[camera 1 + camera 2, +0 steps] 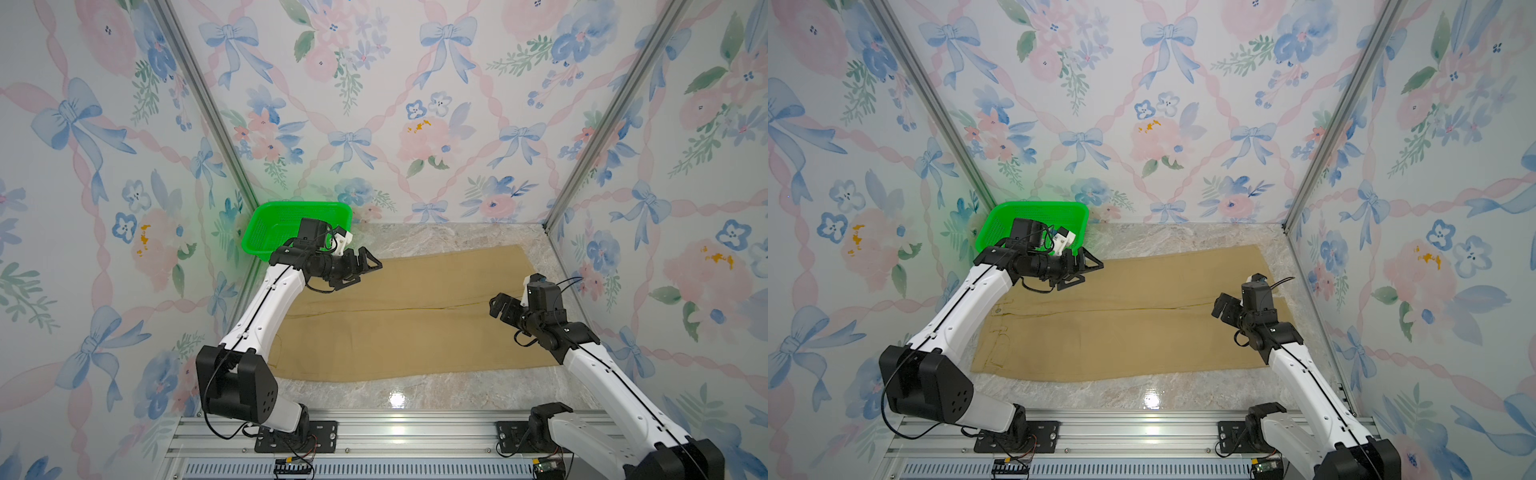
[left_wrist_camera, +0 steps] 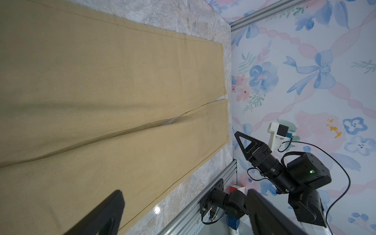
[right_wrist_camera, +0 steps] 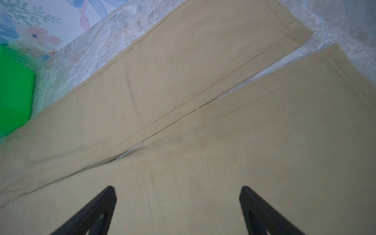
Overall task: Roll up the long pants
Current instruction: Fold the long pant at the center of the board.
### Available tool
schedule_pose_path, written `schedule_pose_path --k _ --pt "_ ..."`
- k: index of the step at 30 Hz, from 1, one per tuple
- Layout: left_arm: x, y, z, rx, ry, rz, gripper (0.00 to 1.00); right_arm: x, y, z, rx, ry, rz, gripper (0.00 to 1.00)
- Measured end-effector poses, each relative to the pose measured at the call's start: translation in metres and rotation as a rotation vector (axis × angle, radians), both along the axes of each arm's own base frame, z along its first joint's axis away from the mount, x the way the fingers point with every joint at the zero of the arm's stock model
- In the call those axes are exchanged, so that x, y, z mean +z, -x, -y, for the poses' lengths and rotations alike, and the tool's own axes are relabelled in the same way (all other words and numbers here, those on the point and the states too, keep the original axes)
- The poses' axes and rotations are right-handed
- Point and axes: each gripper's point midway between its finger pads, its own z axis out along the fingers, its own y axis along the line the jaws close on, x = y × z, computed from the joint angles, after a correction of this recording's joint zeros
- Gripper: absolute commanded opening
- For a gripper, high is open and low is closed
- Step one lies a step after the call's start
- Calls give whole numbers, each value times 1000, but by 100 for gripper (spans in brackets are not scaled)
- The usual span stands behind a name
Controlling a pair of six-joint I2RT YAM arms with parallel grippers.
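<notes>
The long pants (image 1: 415,324) (image 1: 1121,332) are tan and lie flat across the marble table, waistband to the left and leg hems to the right. Both legs run side by side with a thin gap between them (image 3: 203,142) (image 2: 101,91). My left gripper (image 1: 368,272) (image 1: 1090,272) (image 2: 183,195) hovers open over the far leg near the waist end, holding nothing. My right gripper (image 1: 500,307) (image 1: 1223,305) (image 3: 178,189) hangs open well above the near leg close to the hems, with only cloth showing between its fingers.
A green mesh basket (image 1: 286,224) (image 1: 1025,224) (image 3: 14,91) stands at the back left corner behind the left wrist. Flowered walls close in the table (image 1: 415,395) on three sides. An aluminium rail (image 1: 395,432) with both arm bases runs along the front edge.
</notes>
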Motion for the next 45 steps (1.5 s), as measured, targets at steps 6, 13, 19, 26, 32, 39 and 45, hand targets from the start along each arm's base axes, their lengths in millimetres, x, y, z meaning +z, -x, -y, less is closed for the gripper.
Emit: schedule_pose_path --k 6,13,19,26,32,39,45 --pt "0 0 -4 37 -22 -9 97 8 -7 -20 56 -67 21 82" --pt "-14 1 -16 109 -84 -72 49 20 -15 -39 108 -99 52 100" --pt "-16 2 -28 176 -134 -81 58 23 -20 -40 111 -83 54 100" --pt "7 21 -27 186 -61 -33 0 25 -22 -33 104 -27 44 100" --pt "9 27 -23 137 -53 -29 99 22 -19 -31 100 -13 30 100" --pt "-5 29 -34 172 -128 -63 0 16 -15 -23 74 21 -1 100" --pt "-59 17 -142 595 -265 -271 99 6 -8 -3 9 89 -50 100"
